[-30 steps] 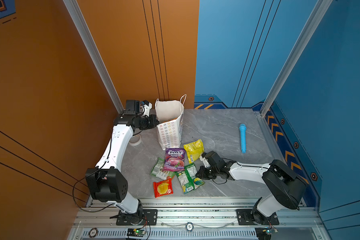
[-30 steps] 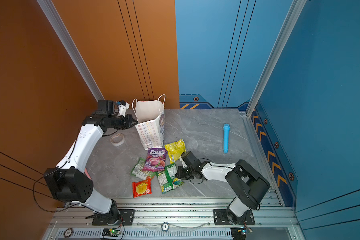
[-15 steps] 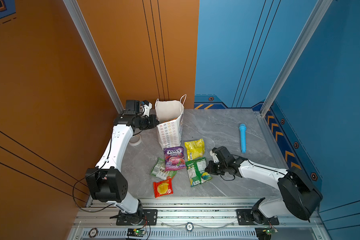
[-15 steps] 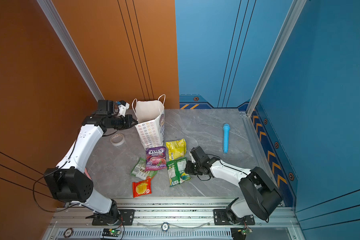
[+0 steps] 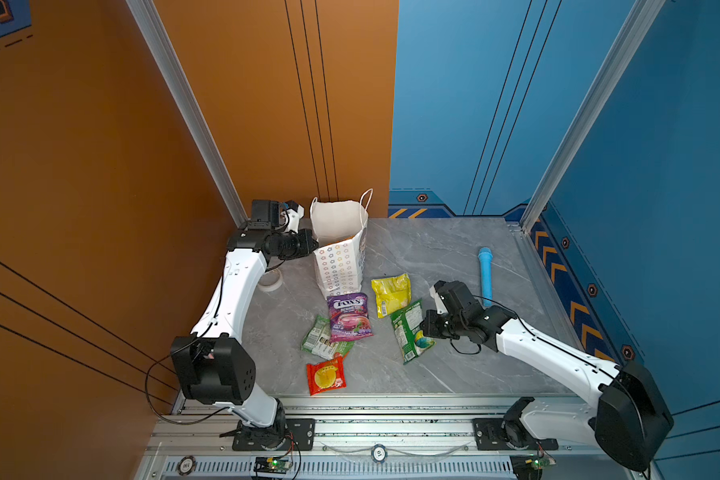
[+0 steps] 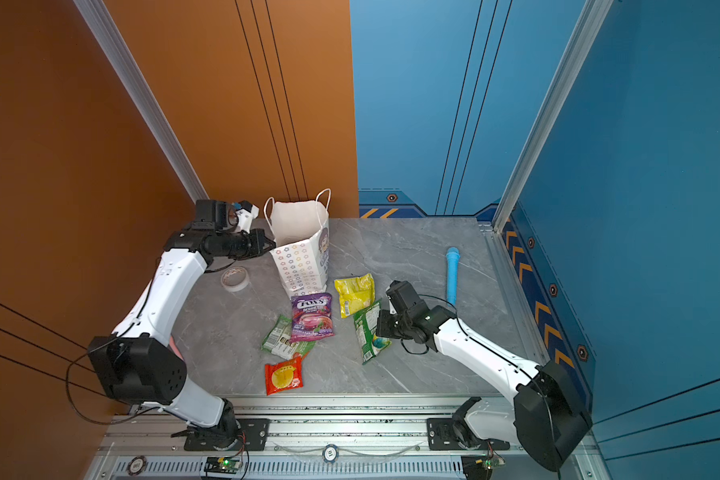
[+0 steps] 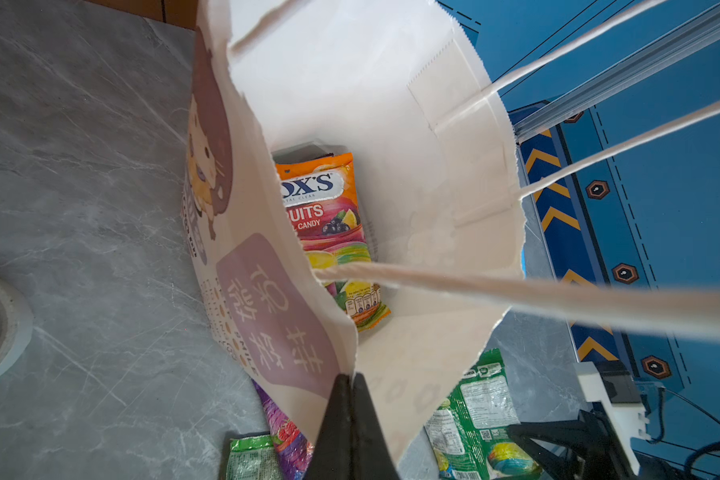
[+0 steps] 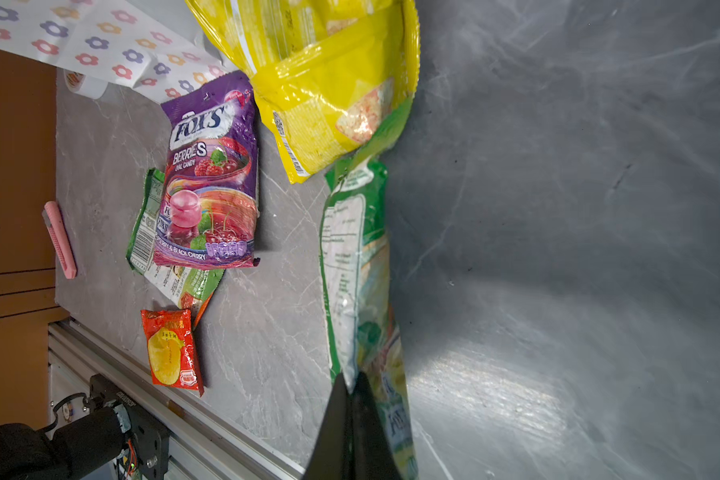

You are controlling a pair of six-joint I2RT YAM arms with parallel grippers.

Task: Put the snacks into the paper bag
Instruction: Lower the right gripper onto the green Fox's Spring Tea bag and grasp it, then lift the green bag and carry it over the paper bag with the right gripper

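Observation:
The white paper bag [image 5: 339, 249] stands open at the back left. My left gripper [image 7: 352, 380] is shut on its rim corner. An orange FOX'S packet [image 7: 333, 224] lies inside the bag. My right gripper [image 8: 352, 380] is shut on the edge of a green packet [image 5: 410, 330], which is tipped up off the table with its far end by a yellow pouch [image 5: 390, 293]. On the table lie a purple FOX'S packet [image 5: 348, 316], a green packet [image 5: 321, 343] partly under it, and a red pouch [image 5: 326, 375].
A blue microphone-shaped stick [image 5: 485, 274] lies behind the right arm. A tape roll [image 6: 234, 278] sits beside the left arm, left of the bag. A pink cutter [image 8: 60, 239] lies at the table's left edge. A metal rail [image 5: 371, 405] runs along the front.
The right gripper has pulled the green packet rightward out of the pile and tipped it up. The left arm and the bag have not moved.

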